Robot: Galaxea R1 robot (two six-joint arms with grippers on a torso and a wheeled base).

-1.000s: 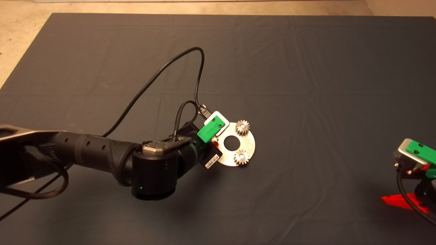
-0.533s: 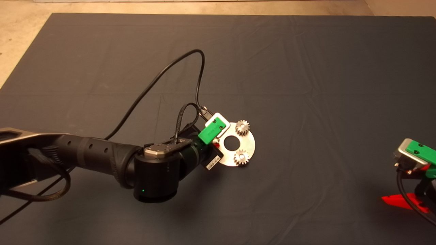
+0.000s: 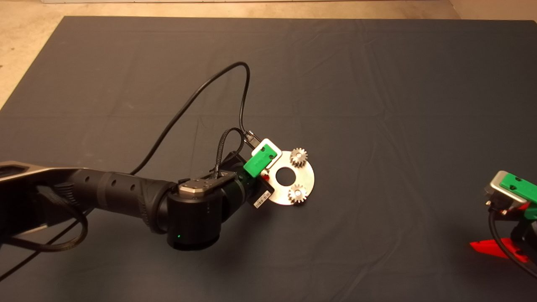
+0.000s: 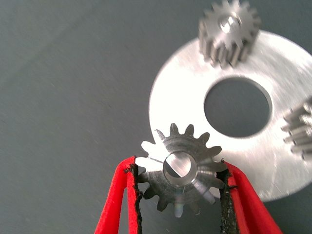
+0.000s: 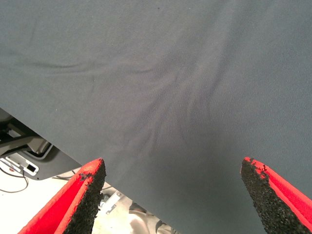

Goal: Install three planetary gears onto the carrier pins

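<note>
We are gripping the third gear [image 4: 181,172] in our left tool [image 4: 179,195] over the disc's [image 3: 308,178] left rim at frame centre; our right tool [image 5: 173,195] is waiting wide apart at lower right

You have a dark grey cloth mat [image 3: 377,84], faintly creased, spread over the table, with pale beige floor [image 3: 25,50] showing past its far and left edges. Lying directly on the mat, near its middle, is a flat round shiny metal disc [image 3: 308,176] with a central hole; its left part is hidden.
</note>
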